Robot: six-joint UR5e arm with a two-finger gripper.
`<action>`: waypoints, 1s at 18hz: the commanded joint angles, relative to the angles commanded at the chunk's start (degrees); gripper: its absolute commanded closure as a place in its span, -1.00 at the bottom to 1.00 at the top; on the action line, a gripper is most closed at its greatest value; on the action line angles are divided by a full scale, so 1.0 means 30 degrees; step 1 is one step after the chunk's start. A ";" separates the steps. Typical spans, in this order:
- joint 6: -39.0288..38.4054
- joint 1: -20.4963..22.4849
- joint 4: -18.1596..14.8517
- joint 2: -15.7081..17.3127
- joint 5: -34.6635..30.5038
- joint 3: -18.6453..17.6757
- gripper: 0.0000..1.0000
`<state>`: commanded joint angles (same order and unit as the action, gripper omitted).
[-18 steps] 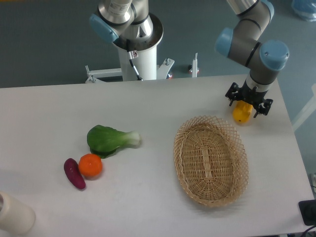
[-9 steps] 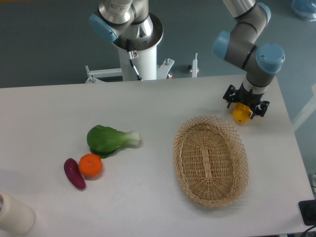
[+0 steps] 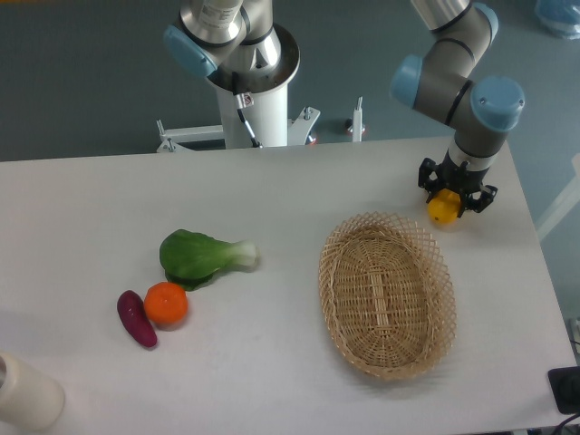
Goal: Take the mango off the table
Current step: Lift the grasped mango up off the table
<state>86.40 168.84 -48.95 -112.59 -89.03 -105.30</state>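
Your gripper (image 3: 457, 190) sits over the mango (image 3: 443, 209) near the desk's (image 3: 272, 190) far right corner, and its fingers have drawn in since half a second ago, now closed against the fruit's sides. The mango remains on the desk just beyond the wicker basket (image 3: 387, 294). The bok choy (image 3: 201, 256), orange (image 3: 166, 304) and eggplant (image 3: 136, 318) haven't moved.

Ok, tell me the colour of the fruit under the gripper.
Yellow shading to orange: the mango, in the fixed camera view.
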 joint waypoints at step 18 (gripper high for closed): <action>0.0293 -0.0439 -0.2227 0.0294 0.0029 0.3928 0.05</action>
<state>87.28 167.52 -55.63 -111.71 -88.95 -93.52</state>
